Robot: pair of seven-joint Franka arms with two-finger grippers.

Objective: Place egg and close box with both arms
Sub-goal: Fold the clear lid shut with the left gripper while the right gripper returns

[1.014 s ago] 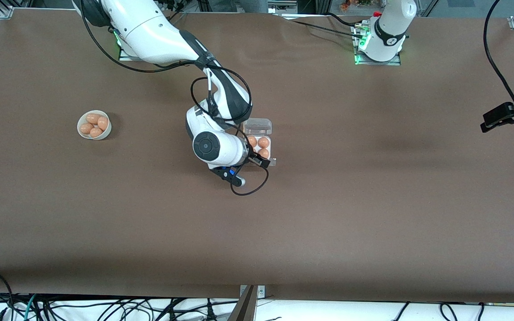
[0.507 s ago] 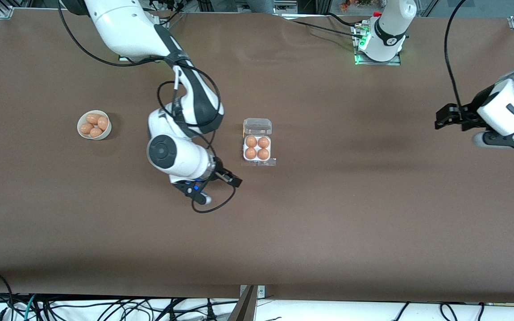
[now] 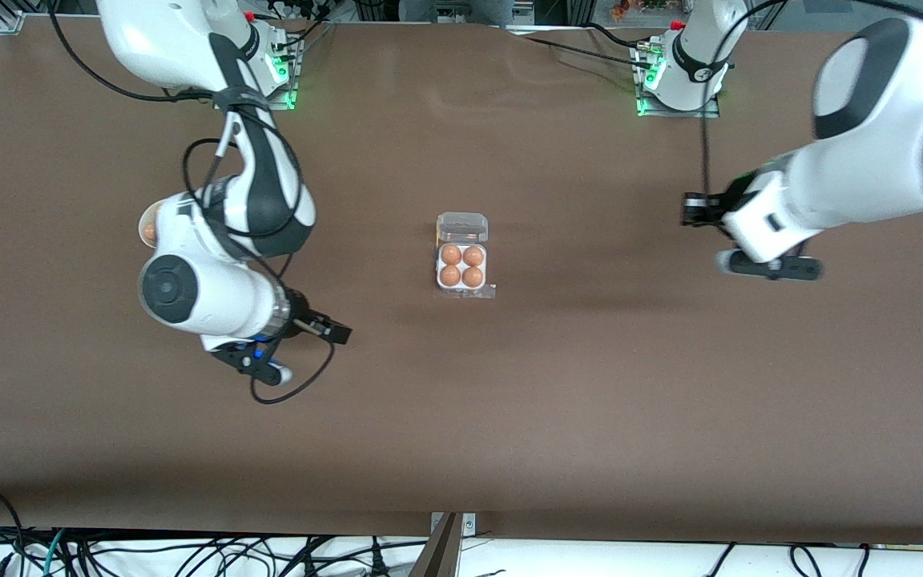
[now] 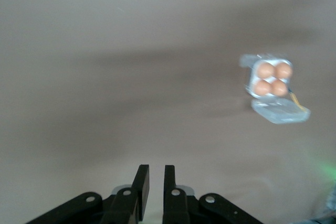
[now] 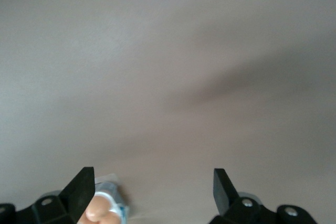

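Front camera: high, facing both arm bases, covers whole desk. Wrist cameras look past their own end effectors at the desk. Front and left wrist views share the egg carton.

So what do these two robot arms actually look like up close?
Both arms are bulky, rounded white shells with black joint sections and loose black cables looping alongside. Their bases glow green. Each ends in a black two-finger gripper: the right gripper has a small blue light on the camera mount beside it, the left gripper is plain black.
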